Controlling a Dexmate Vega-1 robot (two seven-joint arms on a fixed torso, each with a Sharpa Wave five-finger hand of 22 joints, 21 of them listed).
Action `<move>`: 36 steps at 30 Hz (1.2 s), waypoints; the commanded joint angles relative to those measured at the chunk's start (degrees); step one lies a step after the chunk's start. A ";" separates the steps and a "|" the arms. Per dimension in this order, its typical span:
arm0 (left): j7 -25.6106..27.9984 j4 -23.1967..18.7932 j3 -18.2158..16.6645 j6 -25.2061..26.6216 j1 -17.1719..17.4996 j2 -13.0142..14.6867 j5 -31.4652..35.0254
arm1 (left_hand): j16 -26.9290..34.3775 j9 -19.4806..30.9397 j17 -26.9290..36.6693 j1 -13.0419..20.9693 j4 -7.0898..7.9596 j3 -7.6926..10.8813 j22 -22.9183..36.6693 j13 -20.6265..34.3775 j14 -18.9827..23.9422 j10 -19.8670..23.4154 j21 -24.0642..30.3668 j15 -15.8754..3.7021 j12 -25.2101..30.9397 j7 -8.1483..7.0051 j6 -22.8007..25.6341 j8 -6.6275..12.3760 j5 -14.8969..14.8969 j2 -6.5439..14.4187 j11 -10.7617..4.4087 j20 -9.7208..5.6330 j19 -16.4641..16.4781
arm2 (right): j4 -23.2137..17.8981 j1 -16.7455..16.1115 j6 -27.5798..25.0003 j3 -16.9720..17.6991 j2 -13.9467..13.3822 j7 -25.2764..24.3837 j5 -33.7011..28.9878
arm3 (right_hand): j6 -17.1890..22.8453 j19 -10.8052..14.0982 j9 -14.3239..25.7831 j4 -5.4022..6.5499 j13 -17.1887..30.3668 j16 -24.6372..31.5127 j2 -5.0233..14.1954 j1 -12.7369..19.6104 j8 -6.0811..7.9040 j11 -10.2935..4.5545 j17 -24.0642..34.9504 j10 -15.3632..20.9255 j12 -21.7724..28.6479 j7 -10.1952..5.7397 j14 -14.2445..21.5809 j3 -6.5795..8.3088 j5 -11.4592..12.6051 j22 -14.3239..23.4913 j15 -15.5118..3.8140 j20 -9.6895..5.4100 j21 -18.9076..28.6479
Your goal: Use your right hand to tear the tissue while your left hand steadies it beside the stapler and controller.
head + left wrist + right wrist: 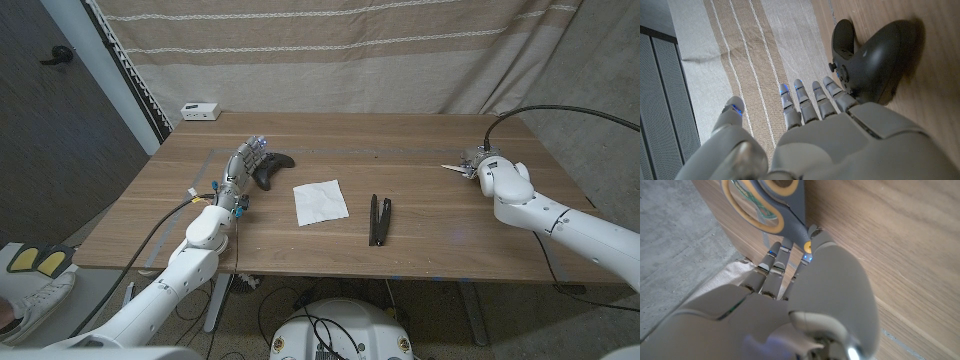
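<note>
White tissue [320, 202]: one square sheet, thin and a little creased, lying flat on the wooden table [420, 160] near its middle; no hand touches it.
Black stapler [380, 219]: one, just beside the tissue on the side of the robot's right arm, a little nearer the robot; it lies long and narrow and is apart from the sheet.
Dark controller [271, 170]: one gamepad, near the tissue on the side of the robot's left arm, a little farther from the robot. In the left wrist view [870, 57] it shows rounded grips and small buttons.
Left hand [240, 172]: just beside the controller, on the side away from the tissue; it holds nothing and the fingers [815, 97] are stretched out and a little apart, the tips close to the controller body.
Right hand [487, 165]: well apart from the tissue, beyond the stapler near the table's far right part. In the right wrist view [790, 275] its fingers are at a pair of scissors [767, 205] with grey and yellow handles; I cannot tell if it really grips them.
Scissors count: one pair.
White small box [201, 111]: one, at the far table corner beyond the controller.
Striped cloth [330, 50]: hanging behind the table.
</note>
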 commanded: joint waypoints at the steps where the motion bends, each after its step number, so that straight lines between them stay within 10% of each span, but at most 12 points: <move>1: -0.18 0.32 -0.23 -0.37 0.25 -0.20 -0.43 | 0.30 0.16 0.29 0.23 0.40 -0.03 0.33 0.23 0.01 0.39 0.35 -7.23 -0.14 -0.16 0.49 0.00 -0.20 -0.03 0.07 -0.98 -0.48 | -2.14 -0.26 -0.12 1.14 -0.70 -1.02 2.41 | 7.04 0.76 -1.74 1.76 -1.46 0.46 2.14 1.79 -0.09 -0.47 1.85 4.10 -0.92 -3.62 6.89 0.39 -0.65 0.63 -12.64 -8.51 2.49; 7: -1.00 1.20 -0.12 -0.68 -0.07 -0.50 -0.84 | 0.30 0.16 0.29 0.17 0.43 -0.05 0.33 0.24 0.00 0.46 0.35 -7.25 -0.11 -0.18 0.42 -0.04 -0.22 -0.01 0.12 -0.95 -0.50 | -4.46 -0.01 -1.54 1.95 -0.72 0.05 3.63 | 11.58 -2.64 -8.23 2.59 -6.75 -0.80 1.91 2.84 -5.53 -0.35 2.81 9.22 -5.64 -3.73 10.40 -1.22 -1.28 0.35 -12.62 -8.55 12.79; 10: -1.25 1.55 -0.15 -0.84 -0.15 -0.67 -1.10 | 0.30 0.16 0.29 0.14 0.44 -0.07 0.33 0.24 0.01 0.43 0.35 -7.26 -0.13 -0.13 0.50 -0.02 -0.22 0.00 0.12 -0.94 -0.50 | -5.68 -0.13 -1.42 2.36 -0.91 -0.65 4.10 | 15.66 -9.30 -10.91 2.57 -9.85 -3.04 1.68 3.12 -11.21 -0.22 3.35 14.37 -10.35 -3.75 12.49 -3.55 -1.06 -1.82 -12.62 -8.54 29.10; 11: -1.30 1.64 -0.15 -0.85 -0.17 -0.68 -1.12 | 0.29 0.16 0.29 0.13 0.45 -0.07 0.33 0.24 -0.01 0.41 0.35 -7.26 -0.13 -0.11 0.50 -0.02 -0.23 0.00 0.11 -0.93 -0.49 | -6.13 -0.23 -1.62 2.73 -0.86 -0.68 4.64 | 17.98 -14.78 -11.23 2.22 -10.75 -4.03 1.77 3.17 -16.40 -0.08 2.99 16.77 -14.23 -3.77 14.11 -5.07 -1.11 -2.54 -12.61 -8.48 42.60; 13: -1.37 1.79 -0.16 -0.76 -0.24 -0.68 -1.20 | 0.29 0.16 0.29 0.11 0.46 -0.08 0.33 0.24 -0.03 0.36 0.35 -7.27 -0.16 -0.14 0.47 -0.04 -0.23 0.01 0.09 -0.90 -0.50 | -6.90 -0.58 -1.61 3.57 -0.79 -1.47 5.83 | 19.44 -17.71 -10.98 2.43 -10.72 -4.96 1.51 2.93 -19.44 -0.17 3.22 17.52 -16.34 -3.80 14.82 -4.87 -1.45 -2.94 -12.64 -8.37 49.64; 21: -1.66 2.21 -0.25 -0.89 -0.39 -0.85 -1.55 | 0.28 0.16 0.29 0.04 0.49 -0.12 0.33 0.23 -0.05 0.29 0.37 -7.21 -0.18 -0.08 0.50 -0.05 -0.25 0.03 0.19 -0.93 -0.47 | -8.86 0.01 -1.70 3.88 -0.85 -2.02 6.75 | 23.58 -19.29 -11.59 0.97 -11.18 -5.77 0.90 2.98 -22.45 0.06 3.46 19.88 -18.06 -3.75 17.09 -6.71 -1.06 -3.12 -12.64 -8.33 55.80; 36: -1.93 2.07 -0.24 -0.50 -0.33 -1.13 -2.22 | 0.30 0.16 0.30 -0.08 0.54 -0.18 0.34 0.24 -0.02 0.33 0.37 -7.24 -0.17 -0.17 0.48 -0.09 -0.28 0.05 0.14 -0.90 -0.47 | -12.13 -1.22 -2.50 5.81 -1.05 -5.35 8.87 | 25.41 -20.00 -11.69 -0.02 -11.34 -6.43 0.32 3.75 -22.74 0.21 2.84 21.30 -18.35 -2.98 18.43 -7.33 -0.37 -3.14 -12.65 -8.73 57.27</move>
